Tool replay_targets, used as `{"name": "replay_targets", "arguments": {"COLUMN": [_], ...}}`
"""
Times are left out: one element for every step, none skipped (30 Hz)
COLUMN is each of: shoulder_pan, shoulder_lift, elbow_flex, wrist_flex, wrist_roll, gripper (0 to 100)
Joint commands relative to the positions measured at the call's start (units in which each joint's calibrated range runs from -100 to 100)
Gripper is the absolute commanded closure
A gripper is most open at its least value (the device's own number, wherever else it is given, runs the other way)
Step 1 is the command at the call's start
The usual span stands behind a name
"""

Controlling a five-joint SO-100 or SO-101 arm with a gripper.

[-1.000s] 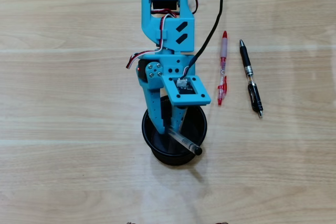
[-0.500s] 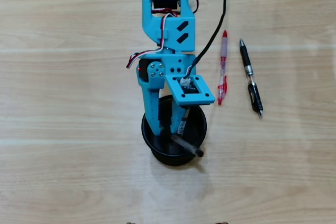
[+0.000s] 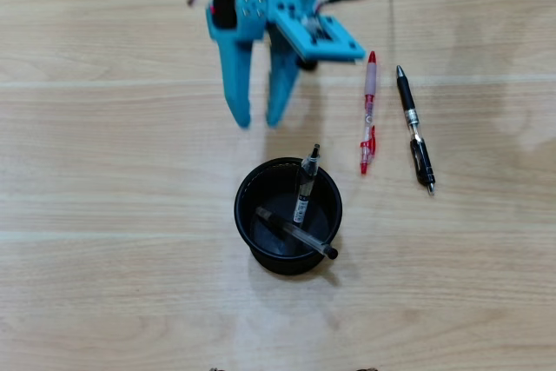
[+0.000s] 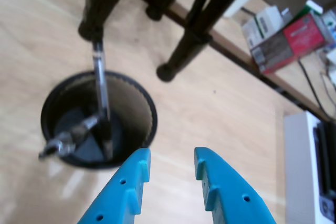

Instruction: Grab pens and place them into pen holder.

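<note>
with its jaws parted and empty, the gripper hangs above the pen holder, which contains two clear-barrelled pens. right of it in the overhead view lie the red pen and black pen, probably light, stiff and slick; grasp mid-barrel, across the length.

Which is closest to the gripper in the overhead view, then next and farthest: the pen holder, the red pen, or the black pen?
Measured from the gripper in the overhead view:
1. The pen holder, just below the fingertips, with two pens in it.
2. The red pen, lying on the table to the right.
3. The black pen, farther right, beside the red one.
</note>
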Motion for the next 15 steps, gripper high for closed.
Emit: {"name": "replay_targets", "arguments": {"shoulder_pan": [0.6, 0.3, -0.1, -0.5, -1.4, -2.4, -3.4, -4.6, -6.1, -7.6, -9.1, -10.7, -12.3, -13.9, -15.5], "shoulder_lift": [-8.6, -9.0, -9.1, -9.1, -8.9, -8.3, -7.5, -6.4, -5.2, -4.0, -2.6, -1.2, 0.3, 1.9, 3.5], "elbow_flex": [-0.4, -0.3, -0.3, -0.3, 0.1, 1.4, 2.8, 4.4, 6.3, 8.4, 9.9, 11.4, 12.7, 13.5, 14.2], "wrist_flex": [20.6, 25.4, 30.1, 34.4, 38.2, 41.0, 42.8, 43.4, 43.2, 43.1, 42.7, 41.5, 39.7, 37.9, 36.0], "wrist_roll": [1.6, 1.6, 1.6, 1.3, 1.2, 1.1, 0.9, 0.2, -0.9, -2.3, -3.8, -5.2, -6.4, -7.6, -8.6], "gripper": [90, 90, 90, 90, 90, 90, 90, 90, 90, 90, 90, 90, 90, 89, 89]}}
